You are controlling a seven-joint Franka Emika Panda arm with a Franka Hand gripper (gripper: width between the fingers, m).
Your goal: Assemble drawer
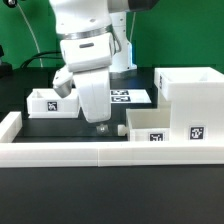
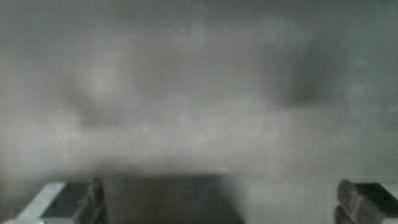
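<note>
The tall white hollow box stands at the exterior view's right, with a tag low on its front. One small tagged tray sits against the box's left side. A second tagged tray sits at the exterior view's left, partly behind the arm. My gripper hangs low over the black table between the two trays and touches neither. The wrist view is a grey blur. My two fingers stand far apart at its edge, open, with nothing visible between them.
The marker board lies flat behind the gripper. A low white wall borders the table's front and left side. The arm's white body hides the middle back of the scene.
</note>
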